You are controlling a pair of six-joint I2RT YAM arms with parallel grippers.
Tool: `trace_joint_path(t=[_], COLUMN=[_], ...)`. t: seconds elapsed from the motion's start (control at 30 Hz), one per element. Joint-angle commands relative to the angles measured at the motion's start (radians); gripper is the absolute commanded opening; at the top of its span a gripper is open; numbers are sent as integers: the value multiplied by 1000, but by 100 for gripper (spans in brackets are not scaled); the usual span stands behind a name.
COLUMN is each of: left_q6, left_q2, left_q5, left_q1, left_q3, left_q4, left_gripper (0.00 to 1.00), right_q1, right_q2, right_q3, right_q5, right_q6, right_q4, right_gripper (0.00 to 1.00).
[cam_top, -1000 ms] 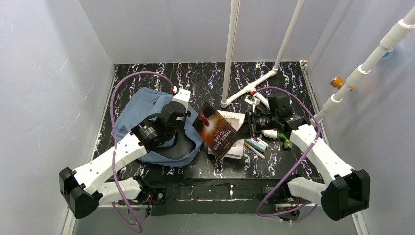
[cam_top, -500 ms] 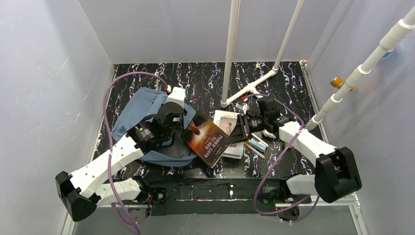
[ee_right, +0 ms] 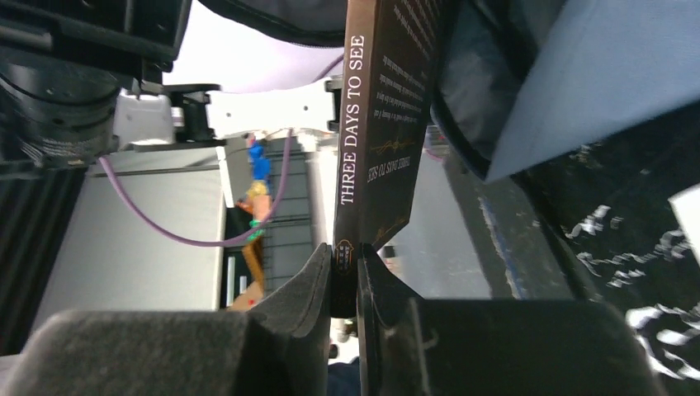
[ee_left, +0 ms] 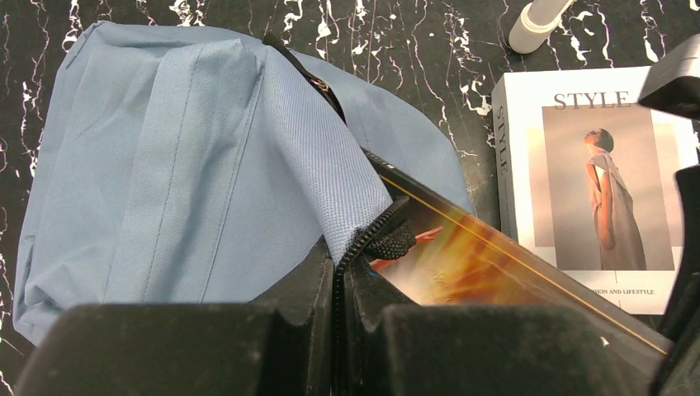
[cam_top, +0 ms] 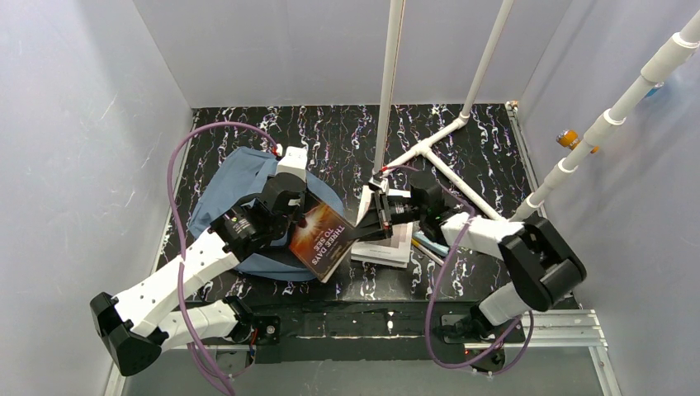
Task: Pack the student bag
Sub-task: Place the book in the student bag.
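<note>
The slate-blue student bag (cam_top: 231,186) lies at the left of the table; it also shows in the left wrist view (ee_left: 182,157). My left gripper (cam_top: 285,216) is shut on the bag's zipper edge (ee_left: 363,247) and holds the opening up. My right gripper (cam_top: 370,227) is shut on the spine of a dark book, "Three Days to See" (cam_top: 322,239), seen edge-on in the right wrist view (ee_right: 376,124). The book's left end sits at the bag's opening, just under the lifted edge (ee_left: 462,264).
A white "STYLE" book (cam_top: 394,239) lies flat under my right gripper; it also shows in the left wrist view (ee_left: 603,173). Pens (cam_top: 429,246) lie to its right. A white pipe frame (cam_top: 429,153) stands at the back. A white tube (ee_left: 536,15) lies near it.
My right gripper has carried the dark book leftwards to the bag's opening. My left gripper has shifted slightly left, still gripping the bag's edge.
</note>
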Motion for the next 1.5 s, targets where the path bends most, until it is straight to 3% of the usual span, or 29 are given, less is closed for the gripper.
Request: trace_joint_path(t=[0.0, 0.07, 0.3, 0.4, 0.67, 0.73, 0.83, 1.0, 1.47], left_q6=[-11, -15, 19, 45, 66, 69, 71, 78, 105], left_q2=[-41, -57, -95, -101, -86, -79, -81, -113, -123], left_q5=[-15, -8, -16, -20, 2, 9, 14, -14, -201], left_q1=[-3, -3, -3, -3, -2, -3, -2, -3, -2], left_q3=[50, 49, 65, 85, 120, 124, 128, 133, 147], left_q4=[-8, -19, -41, -46, -47, -47, -55, -78, -62], left_gripper=[0, 0, 0, 0, 0, 0, 0, 0, 0], right_q1=[26, 30, 72, 95, 132, 132, 132, 123, 66], right_q2=[89, 143, 331, 362, 382, 429, 513, 625, 353], right_q3=[-35, -40, -12, -8, 79, 143, 201, 213, 3], right_q5=[32, 53, 106, 108, 79, 79, 84, 140, 120], right_q6=[452, 559, 807, 792, 452, 421, 474, 803, 925], right_q4=[711, 891, 1254, 1242, 827, 792, 885, 1280, 1230], right_gripper=[1, 1, 1, 1, 1, 1, 1, 1, 1])
